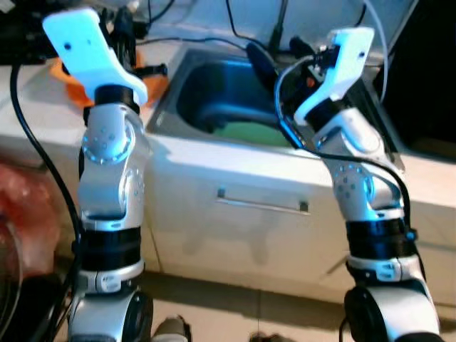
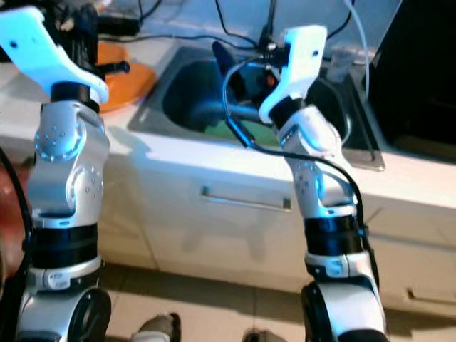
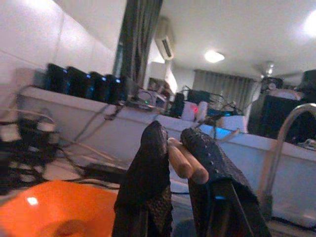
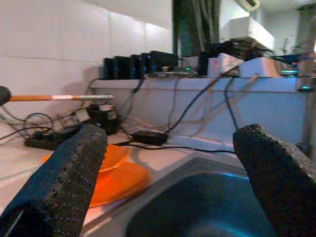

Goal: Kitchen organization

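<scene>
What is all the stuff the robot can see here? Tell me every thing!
Steel sink basin: one, grey, set in the white counter.
Green thing in the sink: one, on its bottom; cannot tell what.
Orange plastic dishes: two, on the counter left of the sink.
Wooden chopsticks: two, light brown, between the left gripper's fingers.
Black cables: several, along the wall behind the sink.
Drawer handles: two, silver, on the white cabinet front.
Curved tap: one, silver.
Left gripper: black, above the dishes.
Right gripper: black, open, over the sink.
</scene>
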You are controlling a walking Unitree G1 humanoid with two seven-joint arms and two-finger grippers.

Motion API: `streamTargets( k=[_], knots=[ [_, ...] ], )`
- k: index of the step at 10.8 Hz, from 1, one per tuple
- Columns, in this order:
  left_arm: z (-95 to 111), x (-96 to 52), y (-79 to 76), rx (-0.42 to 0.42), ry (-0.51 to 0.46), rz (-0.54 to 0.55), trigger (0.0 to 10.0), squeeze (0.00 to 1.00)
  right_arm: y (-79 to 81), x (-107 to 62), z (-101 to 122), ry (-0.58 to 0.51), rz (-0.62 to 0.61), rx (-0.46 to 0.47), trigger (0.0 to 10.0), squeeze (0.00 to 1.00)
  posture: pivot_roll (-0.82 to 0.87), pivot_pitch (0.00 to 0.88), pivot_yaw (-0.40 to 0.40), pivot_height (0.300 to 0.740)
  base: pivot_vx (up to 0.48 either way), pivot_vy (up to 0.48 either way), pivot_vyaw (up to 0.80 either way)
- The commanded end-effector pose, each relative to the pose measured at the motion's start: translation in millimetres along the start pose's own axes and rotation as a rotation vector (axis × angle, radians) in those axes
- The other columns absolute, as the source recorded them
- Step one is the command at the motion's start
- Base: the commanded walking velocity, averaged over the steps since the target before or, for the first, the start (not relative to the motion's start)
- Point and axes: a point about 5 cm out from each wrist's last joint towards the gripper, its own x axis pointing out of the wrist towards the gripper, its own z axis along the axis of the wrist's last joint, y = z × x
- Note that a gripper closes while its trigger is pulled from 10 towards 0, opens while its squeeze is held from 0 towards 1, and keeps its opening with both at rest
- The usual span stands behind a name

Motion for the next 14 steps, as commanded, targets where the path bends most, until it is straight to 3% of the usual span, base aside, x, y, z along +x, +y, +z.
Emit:
streamTargets(
  k=[1, 5, 7, 14],
  knots=[
    [-1.1, -1.1, 1.9, 0.009, 0.002, 0.013, 0.0, 0.00, 0.5, -0.7, -0.6, 0.002, 0.004, 0.003, 10.0, 0.00, 0.03, 0.105, -0.067, 0.740, 0.000, 0.000, 0.79],
    [-6.5, -2.3, 1.9, -0.004, 0.031, 0.005, 0.0, 0.00, -0.6, -0.4, -1.2, 0.002, -0.018, 0.022, 10.0, 0.00, 0.03, 0.109, -0.066, 0.740, 0.000, 0.000, 0.20],
    [0.9, 4.8, -1.7, -0.044, 0.022, -0.044, 0.0, 0.00, -2.5, 0.6, 3.5, -0.025, -0.044, 0.003, 10.0, 0.00, 0.03, 0.109, -0.066, 0.740, 0.120, 0.000, 0.00],
    [6.1, 9.7, -4.9, -0.068, 0.015, -0.080, 0.0, 0.00, -1.3, 3.1, 14.3, -0.067, -0.053, -0.039, 10.0, 0.00, 0.02, 0.106, -0.064, 0.740, 0.449, 0.000, 0.00]
  ],
)
